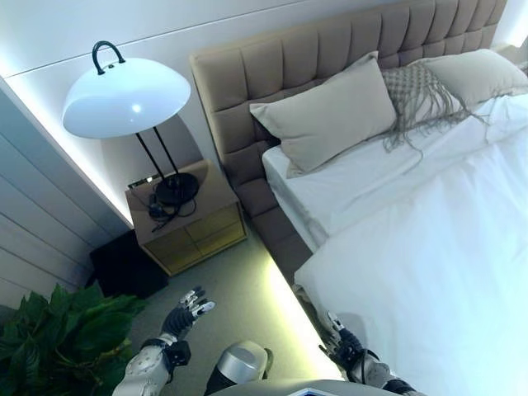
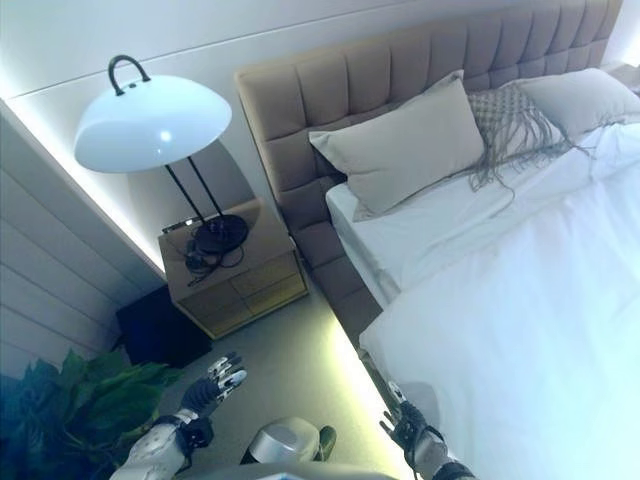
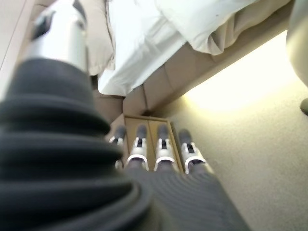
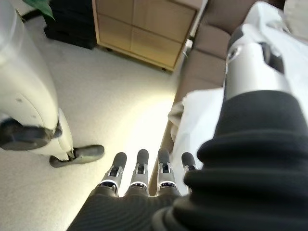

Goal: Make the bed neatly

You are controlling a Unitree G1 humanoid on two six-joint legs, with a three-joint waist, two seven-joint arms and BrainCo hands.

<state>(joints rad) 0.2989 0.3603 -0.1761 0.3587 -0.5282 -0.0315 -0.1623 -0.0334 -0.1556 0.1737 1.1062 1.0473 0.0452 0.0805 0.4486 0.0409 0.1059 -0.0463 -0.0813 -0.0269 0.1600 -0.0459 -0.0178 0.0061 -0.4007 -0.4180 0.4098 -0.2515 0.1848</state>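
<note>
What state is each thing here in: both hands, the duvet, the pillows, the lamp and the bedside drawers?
Left hand: open, holding nothing, over the floor.
Right hand: open, empty, beside the bed's edge.
White duvet: spread over the bed, hanging over its side.
Beige pillow: leaning against the headboard.
Fringed pillow: leaning between two pillows.
White dome lamp: upright.
Wooden nightstand drawers: shut.

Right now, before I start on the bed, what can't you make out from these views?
- Bed's foot and far side: cut off by the eye views' right and bottom edges; only the duvet near the headboard shows.
- Far pillow: partly cut off by the right edge, partly behind the fringed cushion.
- Sheet under the duvet: hidden.
- Items at the lamp base on the nightstand: too small to identify.
- Right hand and left hand: both open, holding nothing.
</note>
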